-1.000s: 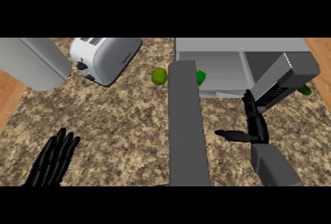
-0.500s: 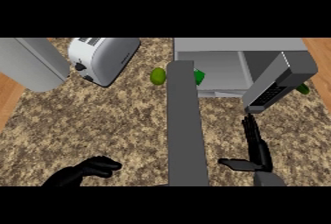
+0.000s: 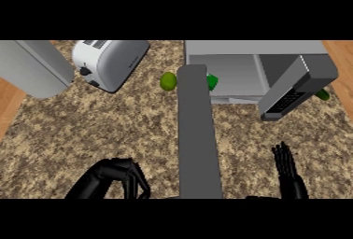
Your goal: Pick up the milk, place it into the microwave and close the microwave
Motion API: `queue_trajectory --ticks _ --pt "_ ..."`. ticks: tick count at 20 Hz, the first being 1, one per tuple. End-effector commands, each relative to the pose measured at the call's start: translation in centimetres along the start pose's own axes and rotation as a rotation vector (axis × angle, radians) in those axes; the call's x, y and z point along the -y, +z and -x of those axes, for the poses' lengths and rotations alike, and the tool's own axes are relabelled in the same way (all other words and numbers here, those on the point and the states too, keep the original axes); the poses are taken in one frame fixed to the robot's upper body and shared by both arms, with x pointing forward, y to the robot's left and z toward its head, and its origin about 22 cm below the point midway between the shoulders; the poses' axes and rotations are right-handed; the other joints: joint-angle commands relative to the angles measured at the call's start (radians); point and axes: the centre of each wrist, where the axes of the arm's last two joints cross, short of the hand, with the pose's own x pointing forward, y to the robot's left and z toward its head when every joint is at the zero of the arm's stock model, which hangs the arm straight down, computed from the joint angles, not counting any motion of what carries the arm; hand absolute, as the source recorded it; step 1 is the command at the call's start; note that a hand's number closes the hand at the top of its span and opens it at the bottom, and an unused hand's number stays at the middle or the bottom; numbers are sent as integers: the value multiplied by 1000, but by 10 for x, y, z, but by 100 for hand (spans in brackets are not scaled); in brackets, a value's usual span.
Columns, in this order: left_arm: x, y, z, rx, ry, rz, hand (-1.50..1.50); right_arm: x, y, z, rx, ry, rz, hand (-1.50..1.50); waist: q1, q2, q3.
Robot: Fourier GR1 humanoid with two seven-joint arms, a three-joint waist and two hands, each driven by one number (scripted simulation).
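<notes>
Left hand near left, fingers curled round nothing visible, right hand near right, fingers straight, microwave far right, door open

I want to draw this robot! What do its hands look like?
Both hands are plain black all over. The left hand looks smooth and rounded, and the right hand shows long, thin fingers with bumpy edges. No cables, stripes or labels show on either.
</notes>
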Motion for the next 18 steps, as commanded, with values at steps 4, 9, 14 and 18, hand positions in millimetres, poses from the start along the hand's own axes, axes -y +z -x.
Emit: queue_trajectory --ticks 4,9,14,18 --pt "4 -45 6 -48 -38 192 150 31 37 -23 35 -42 -10 -150 -7 3 1" --pt "53 -64 25 -120 -56 356 150 46 47 -38 54 -42 10 -150 -9 3 1" --pt "65 -88 46 -85 -96 402 150 64 60 -63 86 -31 -16 -150 -7 4 1" --pt "122 -85 41 -107 -167 426 150 54 68 -66 124 -81 -69 -150 -25 3 1"
